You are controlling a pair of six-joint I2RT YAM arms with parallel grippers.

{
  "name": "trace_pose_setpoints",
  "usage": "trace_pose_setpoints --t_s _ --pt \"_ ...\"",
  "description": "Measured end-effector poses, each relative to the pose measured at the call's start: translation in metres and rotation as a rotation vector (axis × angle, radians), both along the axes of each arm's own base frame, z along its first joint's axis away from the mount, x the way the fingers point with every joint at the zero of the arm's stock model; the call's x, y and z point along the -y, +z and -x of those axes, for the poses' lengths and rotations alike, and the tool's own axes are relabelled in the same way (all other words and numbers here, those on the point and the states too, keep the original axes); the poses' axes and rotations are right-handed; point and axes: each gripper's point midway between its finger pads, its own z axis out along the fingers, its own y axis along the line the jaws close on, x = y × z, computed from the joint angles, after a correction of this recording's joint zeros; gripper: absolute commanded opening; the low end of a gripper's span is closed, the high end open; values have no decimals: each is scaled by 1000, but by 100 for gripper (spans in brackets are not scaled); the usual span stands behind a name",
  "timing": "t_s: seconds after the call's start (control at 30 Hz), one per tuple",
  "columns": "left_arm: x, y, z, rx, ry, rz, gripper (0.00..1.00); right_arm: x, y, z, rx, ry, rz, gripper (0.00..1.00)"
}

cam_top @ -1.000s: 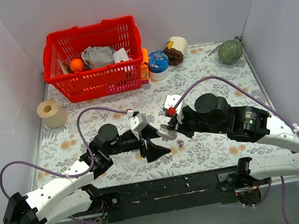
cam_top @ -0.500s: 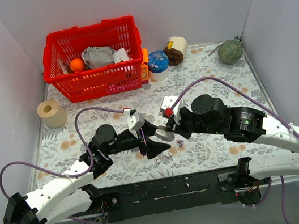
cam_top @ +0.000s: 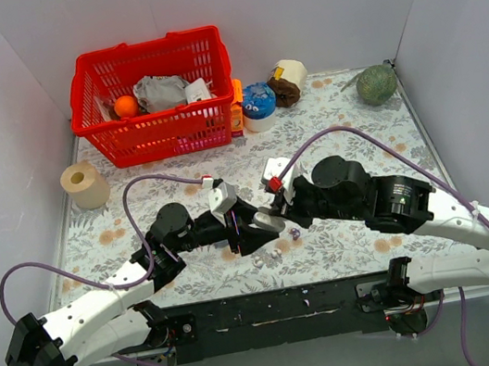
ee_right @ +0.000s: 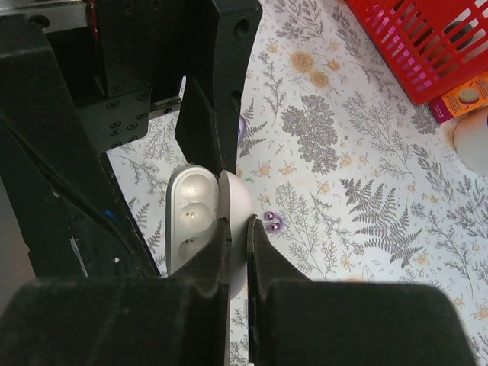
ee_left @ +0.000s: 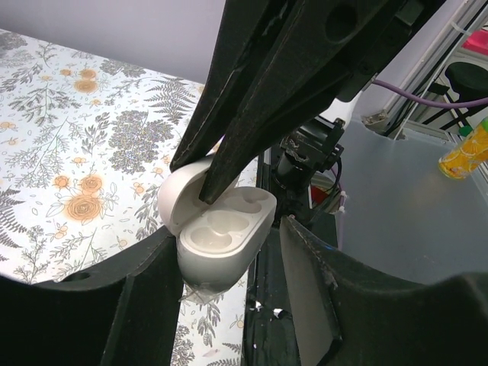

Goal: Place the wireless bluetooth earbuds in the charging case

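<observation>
The charging case (ee_left: 221, 236) is a pale rounded shell with its lid swung open and its two wells (ee_right: 191, 217) bare. It hangs well above the floral table (cam_top: 337, 120). My right gripper (ee_right: 238, 225) is shut on the upright lid (ee_right: 235, 200). My left gripper (ee_left: 229, 252) straddles the case's base. Its left finger (ee_left: 145, 297) touches the shell, while a narrow gap stays before the right finger (ee_left: 313, 290). The wireless bluetooth earbuds (ee_right: 271, 221), two tiny pale buds, lie side by side on the table in front of the case and also show from above as earbuds (cam_top: 294, 231).
A red basket (cam_top: 155, 95) with an orange ball and wrapped items stands at the back left. A tape roll (cam_top: 85, 184) sits at the left edge. A blue-topped cup (cam_top: 258, 104), a brown lump (cam_top: 285, 90) and a green ball (cam_top: 376, 84) line the back.
My left gripper has barely moved, its jaws still astride the case base, and the jaws have narrowed. The right gripper keeps its hold on the lid and has shifted slightly left.
</observation>
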Motion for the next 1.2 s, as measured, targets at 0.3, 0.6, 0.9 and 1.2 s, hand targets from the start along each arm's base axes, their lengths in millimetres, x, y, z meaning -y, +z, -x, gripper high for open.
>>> trace_pose_setpoints --t_s 0.3,0.6,0.9,1.2 --pt "1 -2 -1 -6 0 -6 35 0 -5 1 -3 4 11 1" --pt "1 -2 0 -20 -3 -5 0 0 -5 2 -3 7 15 1" --pt "-3 -5 -3 -23 28 9 0 -2 3 -2 -23 -47 -40 65" --pt "-25 -14 -13 -35 181 47 0 11 39 -15 -36 -212 -218 68"
